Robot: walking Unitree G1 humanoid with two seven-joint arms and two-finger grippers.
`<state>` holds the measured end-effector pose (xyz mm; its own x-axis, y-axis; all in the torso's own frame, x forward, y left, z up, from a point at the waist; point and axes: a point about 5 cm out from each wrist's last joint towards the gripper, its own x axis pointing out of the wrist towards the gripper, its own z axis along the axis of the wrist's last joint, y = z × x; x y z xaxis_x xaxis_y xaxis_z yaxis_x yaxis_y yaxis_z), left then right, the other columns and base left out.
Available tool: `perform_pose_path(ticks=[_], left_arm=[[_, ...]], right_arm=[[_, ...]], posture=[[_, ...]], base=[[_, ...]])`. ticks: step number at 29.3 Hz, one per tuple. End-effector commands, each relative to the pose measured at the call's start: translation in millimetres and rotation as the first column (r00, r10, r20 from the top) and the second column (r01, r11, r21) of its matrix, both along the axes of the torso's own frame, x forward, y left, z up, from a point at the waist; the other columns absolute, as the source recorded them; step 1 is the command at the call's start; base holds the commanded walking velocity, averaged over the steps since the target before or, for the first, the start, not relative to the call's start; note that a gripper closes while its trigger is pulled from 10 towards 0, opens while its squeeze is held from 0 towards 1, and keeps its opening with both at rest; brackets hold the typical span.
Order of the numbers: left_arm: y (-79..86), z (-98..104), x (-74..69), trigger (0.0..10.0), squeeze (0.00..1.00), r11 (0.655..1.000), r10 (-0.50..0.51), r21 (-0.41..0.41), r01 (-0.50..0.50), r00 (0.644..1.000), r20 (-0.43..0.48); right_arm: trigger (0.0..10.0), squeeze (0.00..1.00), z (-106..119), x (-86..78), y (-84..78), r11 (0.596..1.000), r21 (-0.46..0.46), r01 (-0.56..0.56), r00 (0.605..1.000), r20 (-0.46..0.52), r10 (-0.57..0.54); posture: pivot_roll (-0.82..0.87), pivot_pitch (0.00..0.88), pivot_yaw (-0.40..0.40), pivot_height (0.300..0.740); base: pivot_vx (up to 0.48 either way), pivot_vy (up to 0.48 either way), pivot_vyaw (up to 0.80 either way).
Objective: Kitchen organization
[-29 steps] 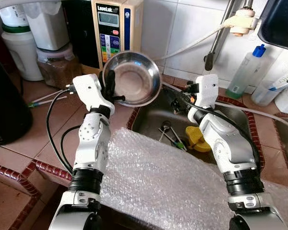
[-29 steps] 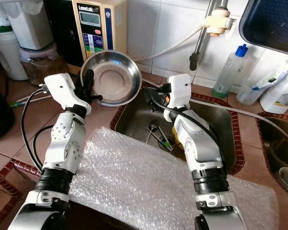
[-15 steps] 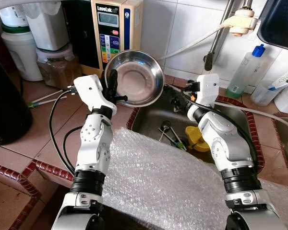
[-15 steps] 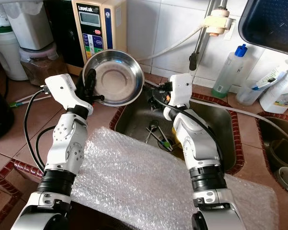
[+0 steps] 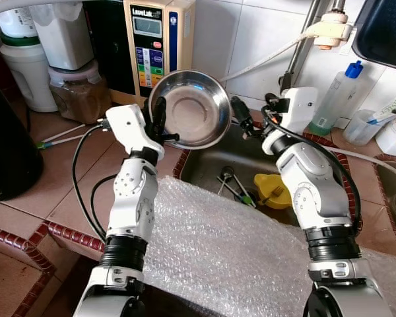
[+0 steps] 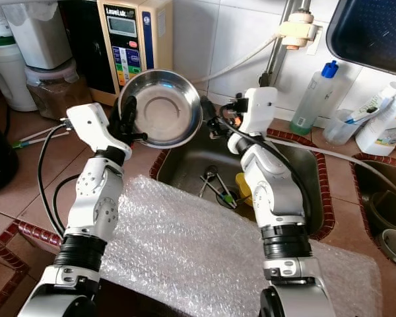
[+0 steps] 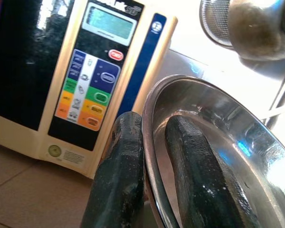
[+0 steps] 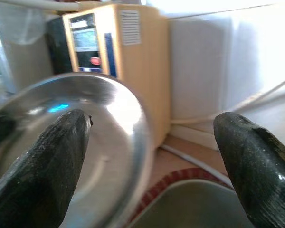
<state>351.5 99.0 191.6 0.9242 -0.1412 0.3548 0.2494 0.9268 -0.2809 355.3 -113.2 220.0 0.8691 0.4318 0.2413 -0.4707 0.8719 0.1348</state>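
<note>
A round steel bowl [image 5: 191, 109] is held up on its edge above the counter, its inside facing me. My left gripper [image 5: 160, 120] is shut on the bowl's left rim, one finger [image 7: 118, 180] outside and the other inside the bowl [image 7: 218, 137]. My right gripper [image 5: 241, 117] hovers over the sink's back edge, just right of the bowl. It is open, and its fingers [image 8: 38, 180] spread wide around the bowl's [image 8: 85, 137] right rim without touching it.
A sheet of bubble wrap [image 5: 237, 251] covers the counter's front edge. The sink [image 5: 208, 162] holds utensils and a yellow item [image 5: 272, 191]. A water ioniser [image 5: 152, 39], jars [image 5: 72, 92], a hose and a blue-capped bottle [image 5: 340, 99] line the tiled wall.
My right gripper has risen from over the sink, beside the bowl's right rim. The left gripper has carried the bowl slightly to the right.
</note>
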Motion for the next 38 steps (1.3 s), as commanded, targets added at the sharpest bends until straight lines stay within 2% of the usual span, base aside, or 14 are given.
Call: perform_pose_path(ticks=[1, 4, 5, 6, 9, 11, 16, 38], left_arm=[[-5.9, -0.1, -1.1, 0.0, 0.0, 0.999, -0.033, 0.012, 0.033, 0.999, 0.002], [-8.5, 1.6, -2.8, 0.0, 0.0, 0.998, -0.057, 0.001, 0.057, 0.998, 0.015], [-12.3, 3.1, -4.7, 0.0, 0.0, 0.996, -0.091, -0.011, 0.091, 0.995, 0.028], [-14.3, 3.8, -5.8, 0.0, 0.0, 0.994, -0.107, -0.016, 0.107, 0.994, 0.034], [-17.2, 4.8, -7.6, 0.0, 0.0, 0.992, -0.127, -0.017, 0.128, 0.991, 0.044], [-17.4, 4.6, -7.9, 0.0, 0.0, 0.992, -0.126, -0.016, 0.126, 0.991, 0.045], [-20.2, 5.7, -9.2, 0.0, 0.0, 0.988, -0.151, -0.024, 0.153, 0.987, 0.057], [-17.4, 5.7, -9.2, 0.0, 0.0, 0.99, -0.142, -0.007, 0.143, 0.988, 0.064]], right_arm=[[10.0, 0.0, 0.1, -2.3, 0.1, 1.0, 0.009, -0.021, 1.0, -0.006, 0.021], [10.0, 0.0, -6.5, -3.1, 4.0, 0.999, 0.0, -0.044, 0.998, -0.042, 0.044], [9.8, 0.0, -12.6, -1.6, 3.5, 0.999, -0.026, -0.023, 0.997, -0.073, 0.021], [0.0, 0.0, -14.8, -0.5, 2.3, 1.0, -0.016, -0.007, 0.996, -0.092, 0.006], [0.0, 0.0, -16.6, 1.2, 0.5, 1.0, 0.024, -0.002, 0.992, -0.123, 0.004], [0.0, 0.0, -17.0, 2.8, -2.2, 1.0, 0.0, 0.02, 0.992, -0.122, -0.02], [0.0, 0.0, -19.7, 5.1, -6.8, 0.999, 0.018, 0.045, 0.986, -0.16, -0.041], [0.0, 0.0, -21.3, 7.6, -10.8, 0.996, 0.013, 0.088, 0.982, -0.171, -0.084]], posture=[[0.04, 0.0, -0.042, 0.74], [0.04, 0.0, -0.044, 0.74], [0.04, 0.0, -0.044, 0.74], [0.04, 0.0, -0.044, 0.74], [0.05, 0.0, -0.045, 0.74], [0.05, 0.0, -0.043, 0.74], [0.05, 0.0, -0.042, 0.74], [0.05, 0.0, -0.043, 0.74]], base=[[0.0, 0.0, 0.0], [0.0, 0.0, 0.0], [0.0, 0.0, 0.0], [0.0, 0.0, 0.0], [0.0, 0.0, 0.0], [0.0, 0.0, 0.0], [0.0, 0.0, 0.0], [0.0, 0.0, 0.0]])
